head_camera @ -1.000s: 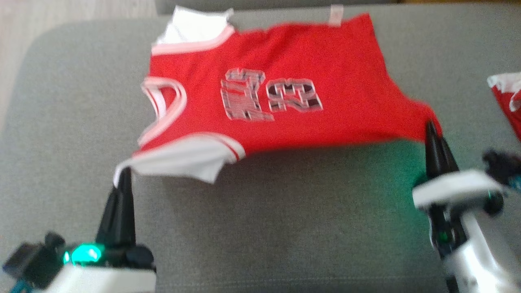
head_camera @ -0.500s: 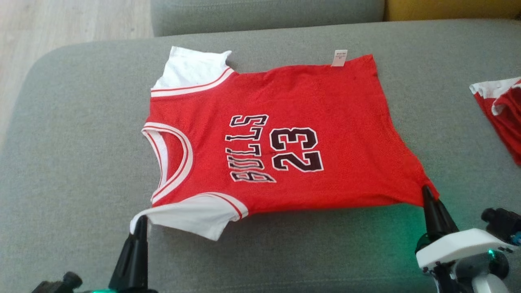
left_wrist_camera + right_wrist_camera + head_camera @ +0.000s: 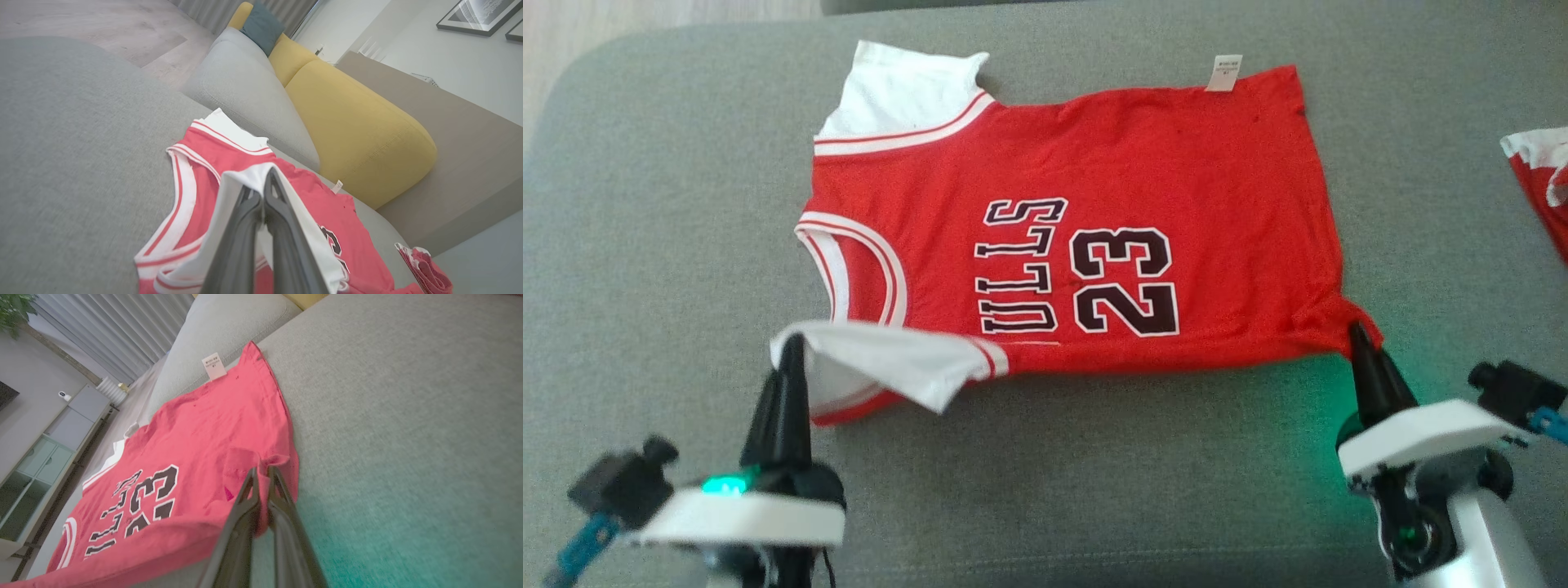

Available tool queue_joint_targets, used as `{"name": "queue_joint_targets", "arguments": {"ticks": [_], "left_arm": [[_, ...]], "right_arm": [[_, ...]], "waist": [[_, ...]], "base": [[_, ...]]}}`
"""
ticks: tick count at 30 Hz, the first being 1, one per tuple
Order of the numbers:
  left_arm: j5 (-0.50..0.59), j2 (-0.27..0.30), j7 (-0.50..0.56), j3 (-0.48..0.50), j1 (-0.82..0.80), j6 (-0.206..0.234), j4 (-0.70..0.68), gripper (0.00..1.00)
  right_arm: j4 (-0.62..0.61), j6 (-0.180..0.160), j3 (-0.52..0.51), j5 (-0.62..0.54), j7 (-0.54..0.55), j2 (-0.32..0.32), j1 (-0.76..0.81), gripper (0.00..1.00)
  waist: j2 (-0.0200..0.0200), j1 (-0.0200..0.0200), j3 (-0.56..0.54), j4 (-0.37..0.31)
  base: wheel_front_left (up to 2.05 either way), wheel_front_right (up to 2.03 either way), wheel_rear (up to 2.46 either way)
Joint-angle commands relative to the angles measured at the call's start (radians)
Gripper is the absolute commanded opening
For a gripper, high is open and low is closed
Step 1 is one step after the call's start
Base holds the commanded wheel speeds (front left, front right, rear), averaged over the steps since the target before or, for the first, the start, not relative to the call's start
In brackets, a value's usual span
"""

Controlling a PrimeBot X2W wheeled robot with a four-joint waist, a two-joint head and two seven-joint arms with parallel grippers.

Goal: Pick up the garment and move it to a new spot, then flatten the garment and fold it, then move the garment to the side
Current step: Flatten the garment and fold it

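The garment (image 3: 1094, 180) is a red jersey with white sleeves and black "BULLS 23" lettering, spread on a grey cushion (image 3: 1094, 457). Its near long edge is lifted and curling over onto itself. My left gripper (image 3: 791, 341) is shut on the near white sleeve (image 3: 882, 359), also seen from the left wrist (image 3: 266, 173). My right gripper (image 3: 1356, 331) is shut on the near hem corner of the garment (image 3: 204, 428), its fingertips (image 3: 261, 470) pinching red cloth. A white label (image 3: 1223, 72) sticks out at the far hem.
Another red and white cloth (image 3: 1543, 184) lies at the right edge of the cushion. A grey backrest cushion (image 3: 245, 85) and a yellow one (image 3: 359, 134) stand behind. Wooden floor (image 3: 645, 12) shows past the far left corner.
Both grippers have carried the near edge of the garment away from me, so the near red side edge now folds over the letter B. The head camera has shifted too.
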Motion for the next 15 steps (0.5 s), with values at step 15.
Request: {"name": "queue_joint_targets", "arguments": {"ticks": [15], "left_arm": [[0.001,0.008,-0.015,0.044,-0.313,-0.054,0.294,0.00]], "right_arm": [[0.138,0.007,0.066,0.047,-0.112,-0.003,-0.223,0.00]], "waist": [[-0.0001,0.0001,0.079,-0.016]], "base": [[0.00,0.00,0.00]]}}
